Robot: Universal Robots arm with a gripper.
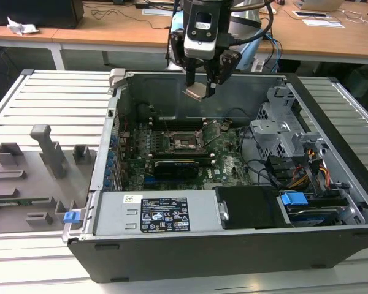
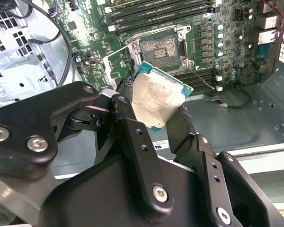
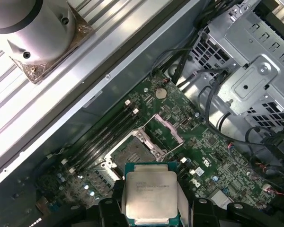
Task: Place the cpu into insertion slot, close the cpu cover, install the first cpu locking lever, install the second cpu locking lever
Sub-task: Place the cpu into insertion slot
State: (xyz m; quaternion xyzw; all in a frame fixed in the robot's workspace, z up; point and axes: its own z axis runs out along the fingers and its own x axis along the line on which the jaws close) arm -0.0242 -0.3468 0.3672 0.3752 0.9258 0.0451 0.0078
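Wooden desks (image 1: 110, 30) stand behind a slatted white bench (image 1: 43, 104) that carries an open computer case (image 1: 190, 245). Above the case's far edge hangs the gripper (image 1: 197, 92), its fingers closed on two edges of the cpu (image 1: 195, 94), which is tilted in the air. The insertion slot (image 3: 132, 153) lies bare well below it, and the cpu cover (image 3: 168, 127) seems to be swung open beside the slot. No step is finished yet: placing, closing and both levers remain.

There is one gripper (image 2: 154, 109), one cpu (image 3: 150, 193), one insertion slot (image 2: 159, 46) and one cpu cover (image 3: 170, 128). The exterior view adds one open computer case (image 1: 233, 251) and two blue tabs: a blue tab (image 1: 72, 216) low on the exterior view's left and a second blue tab (image 1: 292, 198) low on its right.
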